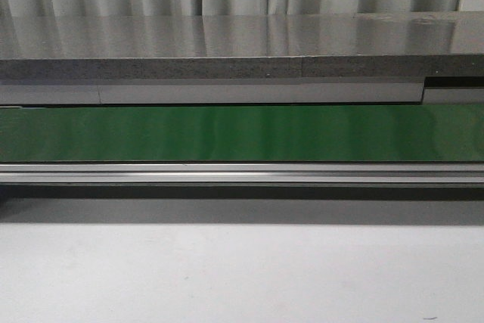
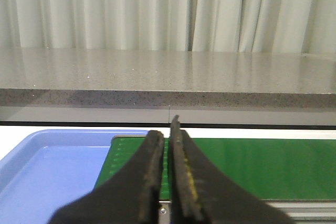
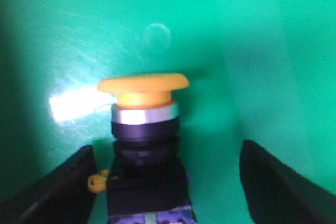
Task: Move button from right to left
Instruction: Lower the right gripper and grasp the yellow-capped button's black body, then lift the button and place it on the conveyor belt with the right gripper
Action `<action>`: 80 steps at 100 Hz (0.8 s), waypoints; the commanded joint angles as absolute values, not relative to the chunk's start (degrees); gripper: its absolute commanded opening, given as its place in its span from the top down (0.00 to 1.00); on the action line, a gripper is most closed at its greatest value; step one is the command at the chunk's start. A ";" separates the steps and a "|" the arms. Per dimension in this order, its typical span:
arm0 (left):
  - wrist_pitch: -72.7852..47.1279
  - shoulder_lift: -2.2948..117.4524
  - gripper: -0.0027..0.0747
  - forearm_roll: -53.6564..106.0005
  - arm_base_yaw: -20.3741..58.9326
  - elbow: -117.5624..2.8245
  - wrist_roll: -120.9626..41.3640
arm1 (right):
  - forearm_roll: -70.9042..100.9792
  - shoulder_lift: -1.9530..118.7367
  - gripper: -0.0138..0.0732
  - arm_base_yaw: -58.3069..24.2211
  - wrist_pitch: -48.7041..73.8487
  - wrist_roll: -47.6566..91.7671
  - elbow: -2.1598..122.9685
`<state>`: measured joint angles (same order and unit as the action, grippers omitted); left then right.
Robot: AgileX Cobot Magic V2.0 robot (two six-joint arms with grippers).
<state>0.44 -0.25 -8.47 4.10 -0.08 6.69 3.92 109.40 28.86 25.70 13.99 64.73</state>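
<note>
One button (image 3: 143, 129) is lying on the green belt (image 3: 252, 51), sitting between the right gripper's (image 3: 168, 182) two widely spread fingers (image 3: 278, 182), neither touching it; at nine o'clock beside the belt, one blue tray (image 2: 47, 171) is showing beneath the left gripper's (image 2: 167, 145) two fingers (image 2: 152, 161), pressed together and holding nothing

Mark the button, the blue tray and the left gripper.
button (image 3: 143, 82): right wrist view, on its orange cap.
blue tray (image 2: 47, 169): left wrist view, on its bare floor.
left gripper (image 2: 167, 140): left wrist view, between the closed fingertips.
</note>
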 commanded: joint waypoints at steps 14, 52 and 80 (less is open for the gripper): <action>5.11 -2.33 0.96 -8.33 4.57 2.27 7.08 | 4.29 108.53 0.50 28.79 25.11 14.65 65.86; 5.11 -2.33 0.96 -8.33 4.57 2.27 7.08 | 6.35 103.39 0.61 28.84 25.16 14.65 66.63; 5.11 -2.33 0.96 -8.33 4.57 2.27 7.08 | 11.92 94.03 0.61 27.87 27.15 14.65 66.78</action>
